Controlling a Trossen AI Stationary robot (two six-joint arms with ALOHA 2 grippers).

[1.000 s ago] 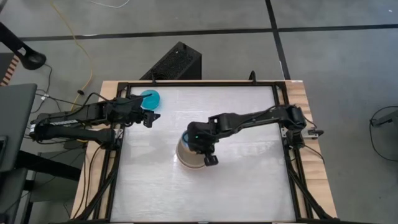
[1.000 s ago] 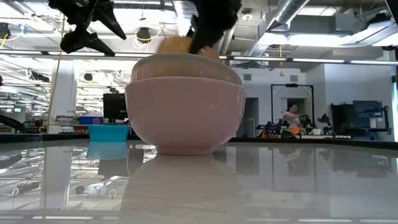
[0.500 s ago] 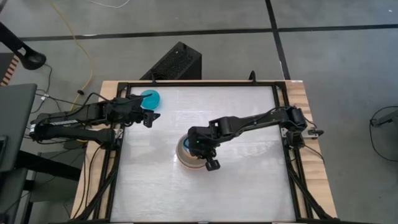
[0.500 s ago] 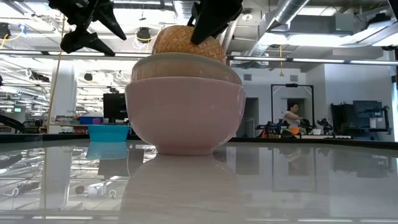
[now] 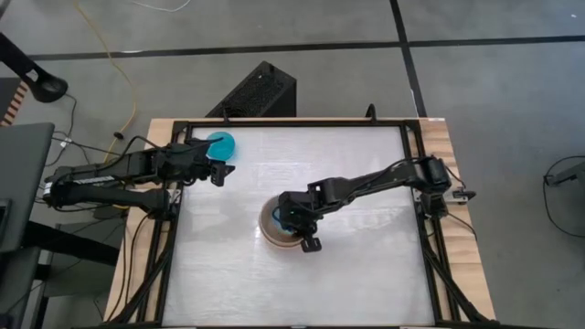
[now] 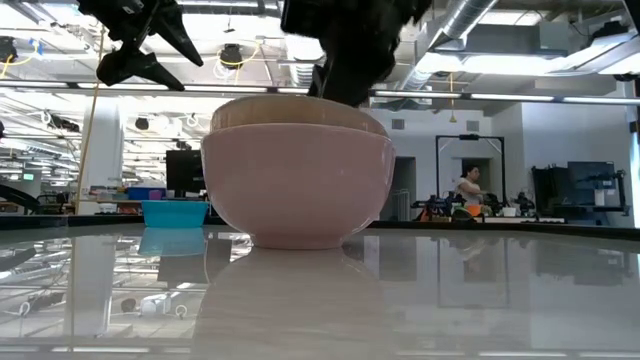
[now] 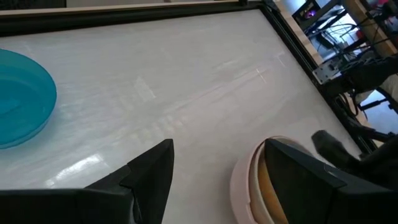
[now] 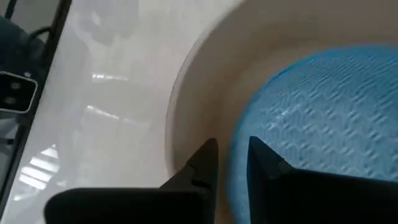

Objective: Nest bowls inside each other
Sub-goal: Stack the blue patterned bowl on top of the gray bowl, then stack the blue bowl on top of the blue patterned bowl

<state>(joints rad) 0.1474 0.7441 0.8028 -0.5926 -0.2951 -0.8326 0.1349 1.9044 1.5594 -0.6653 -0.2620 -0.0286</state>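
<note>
A pink bowl (image 6: pixel 298 190) stands on its base mid-table, with a beige bowl (image 6: pixel 290 112) nested in it. A small woven-patterned bowl (image 8: pixel 323 112) lies inside the beige bowl (image 8: pixel 205 74), below its rim. My right gripper (image 5: pixel 285 222) reaches down into the stack from above; its fingers (image 8: pixel 205 163) stand a narrow gap apart on either side of the small bowl's rim. A cyan bowl (image 5: pixel 221 144) rests at the far left. My left gripper (image 5: pixel 218 174) hangs open just beside it, above the table, holding nothing. My right gripper slants down from above with one finger inside the small bowl's rim (image 8: pixel 239 134) and one outside it. The bowl lies in the beige bowl. Whether the fingers touch the rim, I cannot tell.
The white tabletop (image 5: pixel 356 265) lies bare around the stack, inside a black frame (image 5: pixel 413 155). A black box (image 5: pixel 260 91) sits on the floor beyond the far edge. A person (image 6: pixel 466 190) shows far off in the room.
My right gripper has gone down toward the stack with the small patterned bowl. The bowl stood out above the beige rim before; now it has sunk inside and is hidden behind that rim in the low view.
</note>
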